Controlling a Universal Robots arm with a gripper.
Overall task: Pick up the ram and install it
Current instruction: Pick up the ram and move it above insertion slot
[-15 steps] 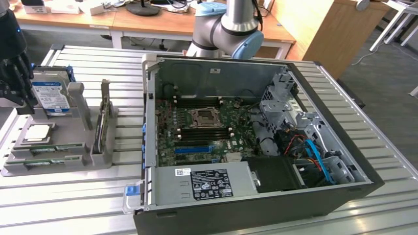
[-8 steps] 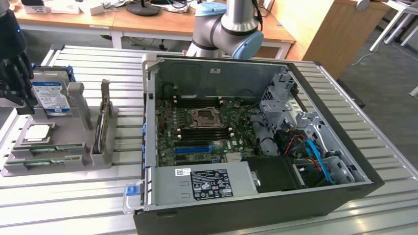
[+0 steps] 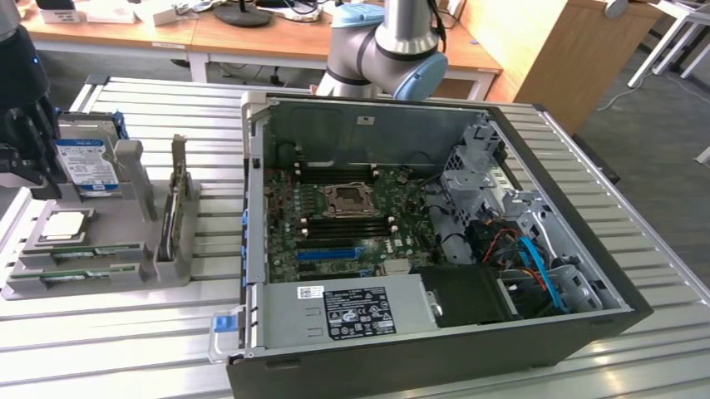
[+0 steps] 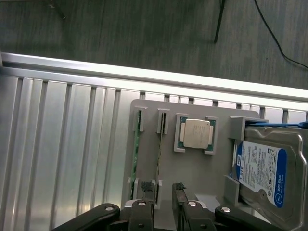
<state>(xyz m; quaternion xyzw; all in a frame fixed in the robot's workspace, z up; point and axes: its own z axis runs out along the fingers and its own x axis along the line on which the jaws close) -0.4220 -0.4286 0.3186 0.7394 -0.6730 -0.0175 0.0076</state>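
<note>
Two ram sticks lie on edge in slots of the grey holder tray (image 4: 192, 168): one ram stick (image 4: 136, 149) in the outer slot and a second ram stick (image 4: 159, 154) beside it. In the exterior view they show as ram sticks (image 3: 100, 252) at the tray's (image 3: 66, 287) front. My gripper (image 4: 162, 197) hangs open above the tray, its two fingers (image 4: 146, 192) standing to either side of the second stick's line, holding nothing. In the exterior view the gripper (image 3: 28, 170) is the dark mass at the far left, over the tray.
The tray also holds a CPU (image 4: 197, 134), a hard drive (image 4: 262, 168) and an upright expansion card (image 3: 178, 199). The open computer case (image 3: 444, 332) lies at the centre, with its motherboard (image 3: 344, 216), dark memory slots (image 3: 338, 176) and blue slot strip (image 3: 327, 252). The slatted metal table (image 3: 111, 349) lies beneath everything.
</note>
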